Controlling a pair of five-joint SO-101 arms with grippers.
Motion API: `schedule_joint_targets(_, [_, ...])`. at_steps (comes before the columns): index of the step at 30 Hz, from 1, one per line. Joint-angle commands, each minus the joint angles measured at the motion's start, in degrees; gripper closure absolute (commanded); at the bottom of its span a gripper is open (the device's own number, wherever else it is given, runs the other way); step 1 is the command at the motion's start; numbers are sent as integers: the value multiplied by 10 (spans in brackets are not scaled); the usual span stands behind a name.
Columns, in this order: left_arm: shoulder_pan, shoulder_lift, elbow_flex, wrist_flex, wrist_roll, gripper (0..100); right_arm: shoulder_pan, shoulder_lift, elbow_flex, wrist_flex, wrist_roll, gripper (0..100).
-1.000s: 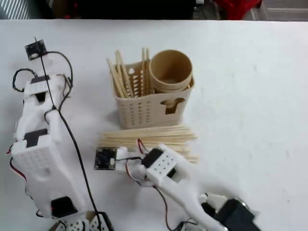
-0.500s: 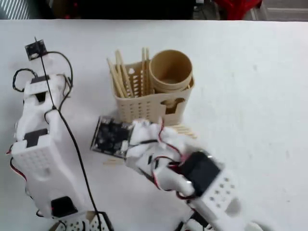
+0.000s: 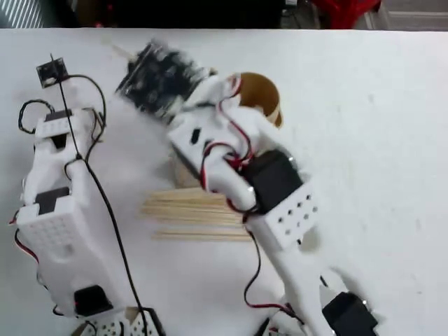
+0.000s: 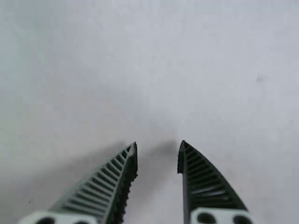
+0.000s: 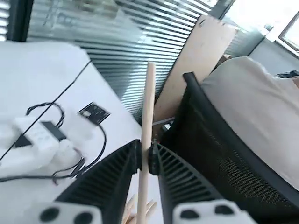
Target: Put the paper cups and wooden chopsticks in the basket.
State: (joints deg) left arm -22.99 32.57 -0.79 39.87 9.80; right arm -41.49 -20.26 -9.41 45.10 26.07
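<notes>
Right end effector (image 5: 148, 156) is gripping one wooden chopstick (image 5: 148, 107), lying lengthwise past its tips | basket (image 3: 180, 170) is sitting below it, well apart from the left one | left end effector (image 4: 157, 154) is hanging open, empty, over the counter (image 4: 149, 56).

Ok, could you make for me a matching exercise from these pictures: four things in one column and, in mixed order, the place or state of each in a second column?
Things
1. left gripper
2. right gripper
3. pile of thin pale wooden chopsticks
4. round brown paper cup

Place or state
A. lying flat on the white table
B. shut on one long wooden chopstick
C. open above bare table
D. close beside the wrist of the raised arm, beyond the pile

Pairs: 1-C, 2-B, 3-A, 4-D
</notes>
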Motion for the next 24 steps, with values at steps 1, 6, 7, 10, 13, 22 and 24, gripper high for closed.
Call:
schedule_joint_targets(1, [6, -6, -30, 3, -4, 841, 45, 0, -34, -43, -87, 982])
schedule_joint_targets(6, [6, -6, -30, 3, -4, 841, 79, 3, -33, -39, -158, 982])
schedule_joint_targets(7, [6, -6, -30, 3, -4, 841, 81, 3, -33, -37, -172, 981])
schedule_joint_targets(10, [6, -6, -30, 3, -4, 841, 81, 3, -33, -31, -224, 981])
schedule_joint_targets(13, [6, -6, -28, 3, -4, 841, 78, 3, -15, -32, -245, 980])
schedule_joint_targets(22, [6, -6, -30, 1, -4, 841, 79, 3, 10, -33, -245, 977])
schedule_joint_targets(24, [6, -6, -30, 1, -5, 841, 78, 3, 10, -33, -245, 977])
